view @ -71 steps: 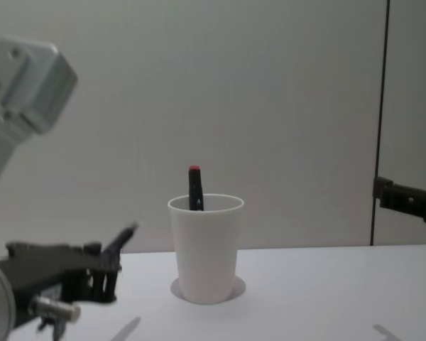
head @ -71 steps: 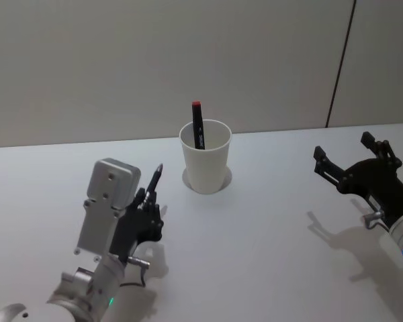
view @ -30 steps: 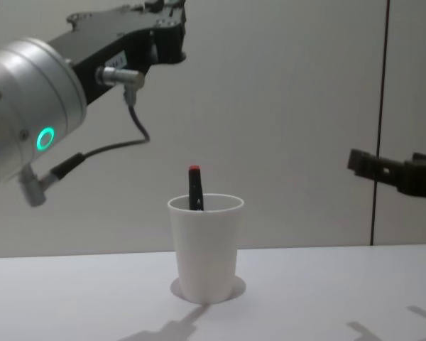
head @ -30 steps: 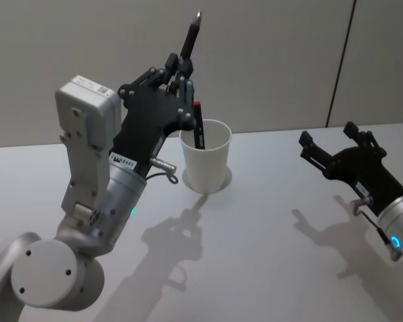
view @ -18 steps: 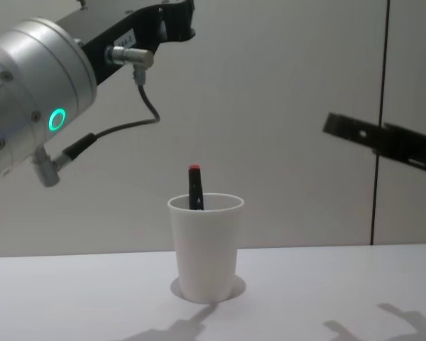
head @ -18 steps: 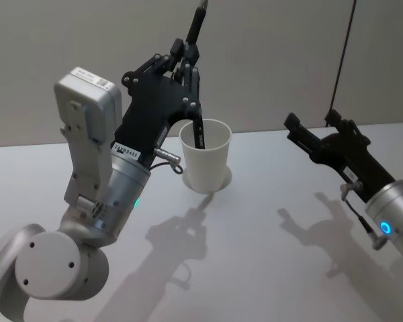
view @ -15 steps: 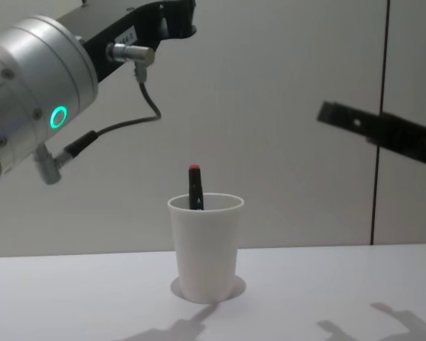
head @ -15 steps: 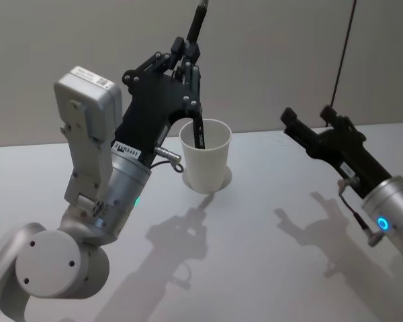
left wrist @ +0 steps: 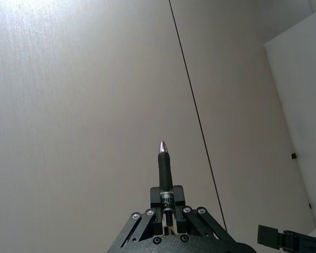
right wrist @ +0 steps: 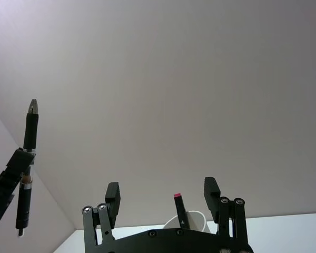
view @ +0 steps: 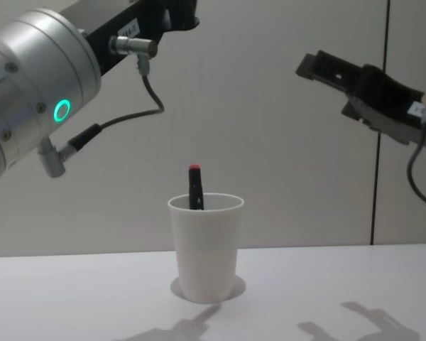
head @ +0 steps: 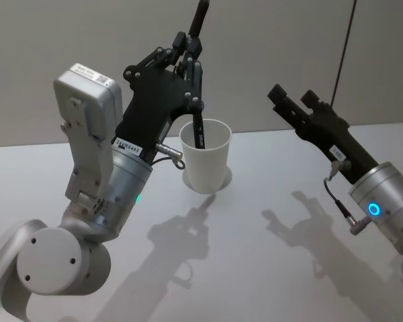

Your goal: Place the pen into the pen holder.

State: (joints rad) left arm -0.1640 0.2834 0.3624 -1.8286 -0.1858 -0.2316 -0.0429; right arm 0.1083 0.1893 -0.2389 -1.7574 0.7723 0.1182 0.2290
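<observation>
left hand (head: 188,48), clamped on a pen (head: 199,15), had risen off the surface (head: 255,268) to high by the cup (head: 205,164); right hand (head: 292,95) rose too, open. red-capped pen (view: 195,188) already stood inside; the held one likely still needed lowering.

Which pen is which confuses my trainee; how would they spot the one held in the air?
Find the white cup on the table. High above it, the left gripper grips a dark pen pointing up. Its tip is silver; the cup's pen has a red cap.
</observation>
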